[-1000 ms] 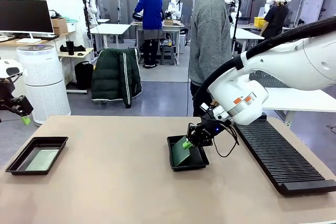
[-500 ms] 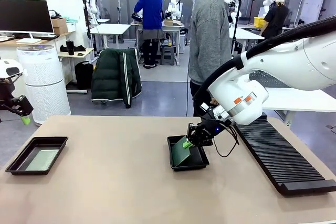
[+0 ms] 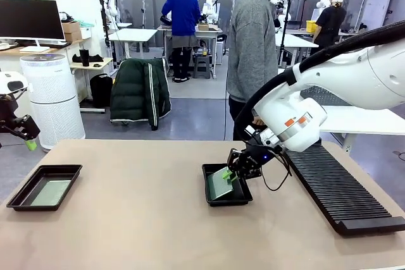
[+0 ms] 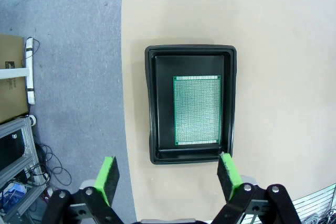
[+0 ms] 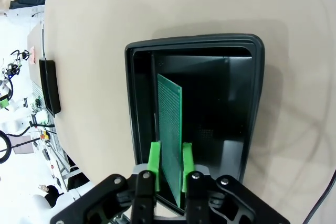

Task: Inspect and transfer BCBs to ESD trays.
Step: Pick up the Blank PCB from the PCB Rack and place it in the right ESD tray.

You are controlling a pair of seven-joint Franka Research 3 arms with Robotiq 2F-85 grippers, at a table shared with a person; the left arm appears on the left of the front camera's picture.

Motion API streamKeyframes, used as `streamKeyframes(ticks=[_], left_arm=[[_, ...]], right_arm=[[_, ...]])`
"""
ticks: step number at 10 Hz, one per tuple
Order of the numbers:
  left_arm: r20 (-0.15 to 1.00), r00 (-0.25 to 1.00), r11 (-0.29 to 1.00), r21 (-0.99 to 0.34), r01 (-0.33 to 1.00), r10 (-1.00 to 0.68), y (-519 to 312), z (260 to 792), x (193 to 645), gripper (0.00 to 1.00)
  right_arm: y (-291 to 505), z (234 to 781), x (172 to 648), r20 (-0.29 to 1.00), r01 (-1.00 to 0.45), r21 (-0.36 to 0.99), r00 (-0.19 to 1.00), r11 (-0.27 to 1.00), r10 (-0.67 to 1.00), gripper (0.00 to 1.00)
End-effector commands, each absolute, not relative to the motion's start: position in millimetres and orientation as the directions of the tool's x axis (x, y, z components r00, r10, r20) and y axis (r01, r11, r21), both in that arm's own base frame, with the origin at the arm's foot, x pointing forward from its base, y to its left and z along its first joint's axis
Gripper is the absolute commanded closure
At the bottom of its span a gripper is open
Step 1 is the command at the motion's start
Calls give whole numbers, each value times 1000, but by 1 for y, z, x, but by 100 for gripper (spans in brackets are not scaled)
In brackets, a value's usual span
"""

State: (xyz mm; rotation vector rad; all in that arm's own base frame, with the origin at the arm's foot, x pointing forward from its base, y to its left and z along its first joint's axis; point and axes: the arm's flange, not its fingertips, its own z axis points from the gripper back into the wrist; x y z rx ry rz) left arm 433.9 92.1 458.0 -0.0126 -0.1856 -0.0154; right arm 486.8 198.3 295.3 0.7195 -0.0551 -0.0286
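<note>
Right gripper [image 5: 169, 163]: jaws slightly parted, thin green circuit board [image 5: 170, 129] standing between them, inside black plastic tray [image 5: 252, 103].
Left gripper [image 4: 168, 174]: jaws released, wide.

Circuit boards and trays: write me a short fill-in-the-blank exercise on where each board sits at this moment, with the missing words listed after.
1. The circuit board in the left tray lies ____ on the tray's floor.
2. The other board stands tilted on ____ in the middle tray.
3. That tilted board sits between the green pads of the ____ gripper.
4. The left gripper hangs over its tray with its jaws ____.

Missing words: flat; edge; right; open
</note>
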Motion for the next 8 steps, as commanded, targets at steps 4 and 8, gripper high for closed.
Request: streamKeyframes(ticks=[4, 8], left_arm=[[197, 980, 1000, -8, 13, -12, 93, 455, 433, 0], [197, 980, 1000, -8, 13, -12, 93, 455, 433, 0]], right_arm=[[200, 308, 482, 75, -34, 590, 997, 807, -13, 61], [202, 341, 475, 99, -54, 532, 995, 845, 1, 34]])
